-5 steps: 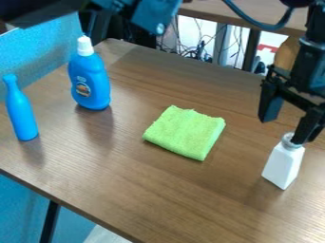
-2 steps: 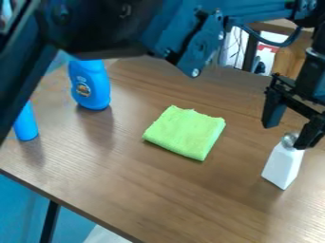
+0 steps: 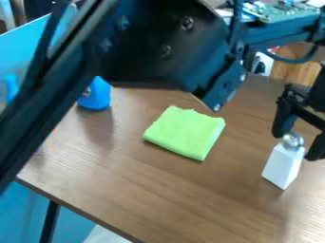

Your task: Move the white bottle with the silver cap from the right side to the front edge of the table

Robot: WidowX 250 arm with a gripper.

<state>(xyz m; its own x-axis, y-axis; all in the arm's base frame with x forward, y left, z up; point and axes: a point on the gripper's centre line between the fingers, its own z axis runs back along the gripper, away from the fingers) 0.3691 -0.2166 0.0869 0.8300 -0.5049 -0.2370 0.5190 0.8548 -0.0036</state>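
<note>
Open black gripper (image 3: 294, 145) at the neck of a white bottle (image 3: 283, 165), with a folded green microfiber cloth (image 3: 185, 132) off to its left in the view.

The wood-grain table (image 3: 158, 190) spreads below the gripper and away to its left, and the black robot arm (image 3: 152, 52) crosses above and left of it. The gripper's fingers stand well apart on either side of the bottle's rounded silver cap (image 3: 292, 141), not closed on it; whether either one touches it cannot be told. The cloth lies flat, apart from the gripper. Farther left, beyond the cloth, stands a blue detergent bottle (image 3: 95, 98), its upper part hidden by the arm. The white bottle, narrower, stands upright directly under the gripper.
</note>
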